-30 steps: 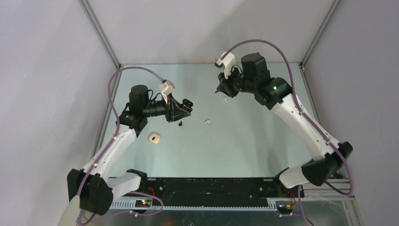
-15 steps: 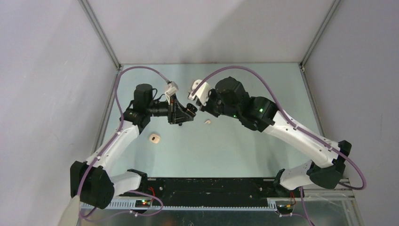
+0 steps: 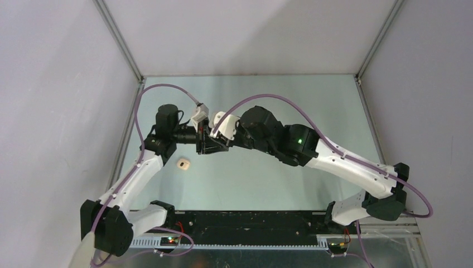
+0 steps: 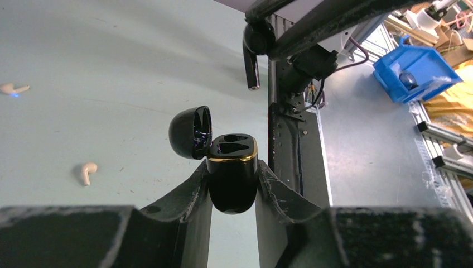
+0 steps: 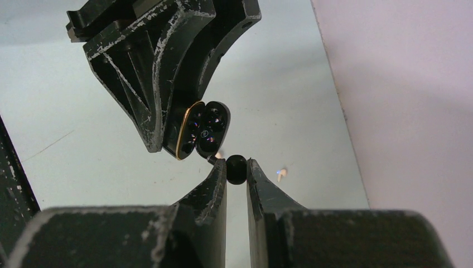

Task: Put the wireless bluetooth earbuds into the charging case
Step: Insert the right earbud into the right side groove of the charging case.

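My left gripper (image 4: 233, 168) is shut on the black charging case (image 4: 233, 187), which has a gold rim and two bare sockets; its lid (image 4: 191, 133) hangs open to the left. My right gripper (image 5: 236, 169) is shut on a black earbud (image 5: 236, 167), whose stem tip is above the case (image 5: 203, 129). The left wrist view shows that earbud (image 4: 252, 56) above the open case. From above, both grippers (image 3: 213, 139) meet at the table's middle left. Two pale beige earbuds (image 4: 86, 172) (image 4: 11, 88) lie on the table.
A beige case (image 3: 183, 163) lies on the table near the left arm. One pale earbud (image 5: 281, 174) lies right of my right fingers. A blue bin (image 4: 415, 70) stands beyond the table's near rail. Grey walls enclose the table.
The right arm swung from the back right over to the left gripper, carrying the black earbud up to the open case. The left gripper shifted slightly, still holding the case.
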`<state>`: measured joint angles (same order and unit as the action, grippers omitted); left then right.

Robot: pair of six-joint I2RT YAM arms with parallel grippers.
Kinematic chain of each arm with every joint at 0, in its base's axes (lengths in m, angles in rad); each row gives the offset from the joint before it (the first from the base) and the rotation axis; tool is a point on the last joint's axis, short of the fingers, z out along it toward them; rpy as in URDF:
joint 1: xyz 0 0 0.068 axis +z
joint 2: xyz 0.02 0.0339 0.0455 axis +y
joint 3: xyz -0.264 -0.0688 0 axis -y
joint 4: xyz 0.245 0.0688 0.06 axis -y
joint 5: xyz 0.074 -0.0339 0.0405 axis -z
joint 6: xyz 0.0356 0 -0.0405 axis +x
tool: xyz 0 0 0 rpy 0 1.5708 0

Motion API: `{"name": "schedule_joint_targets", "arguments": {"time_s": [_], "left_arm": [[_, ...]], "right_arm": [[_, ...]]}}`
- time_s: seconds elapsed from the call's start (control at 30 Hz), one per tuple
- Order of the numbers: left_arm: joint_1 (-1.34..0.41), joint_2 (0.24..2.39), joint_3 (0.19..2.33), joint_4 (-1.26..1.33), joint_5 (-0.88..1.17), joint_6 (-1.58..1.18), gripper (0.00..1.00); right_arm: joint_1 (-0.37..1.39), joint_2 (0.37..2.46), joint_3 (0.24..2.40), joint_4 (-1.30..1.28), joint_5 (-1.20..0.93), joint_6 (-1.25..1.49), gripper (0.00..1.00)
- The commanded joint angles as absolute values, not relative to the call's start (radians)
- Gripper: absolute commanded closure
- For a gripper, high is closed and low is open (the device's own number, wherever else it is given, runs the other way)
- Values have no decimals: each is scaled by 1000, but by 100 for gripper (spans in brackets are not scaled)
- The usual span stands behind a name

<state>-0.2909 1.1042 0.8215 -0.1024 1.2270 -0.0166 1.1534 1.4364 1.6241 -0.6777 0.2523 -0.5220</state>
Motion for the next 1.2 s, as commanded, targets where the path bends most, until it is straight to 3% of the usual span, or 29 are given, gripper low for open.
{"name": "schedule_joint_targets", "arguments": {"time_s": [0.0,0.5,1.17], "left_arm": [[-296,1045,789,-16,1292,36,100],[-296,1039,756,135,1297,-78,100],[-293,1042,763,181,1306,-149,100]], "right_arm": [[1195,1423,1689,-706,317,-560,89],[1302,1456,1644,-633,509,-595,89],[1322,1467,1583,-583,538,-609,90]]}}
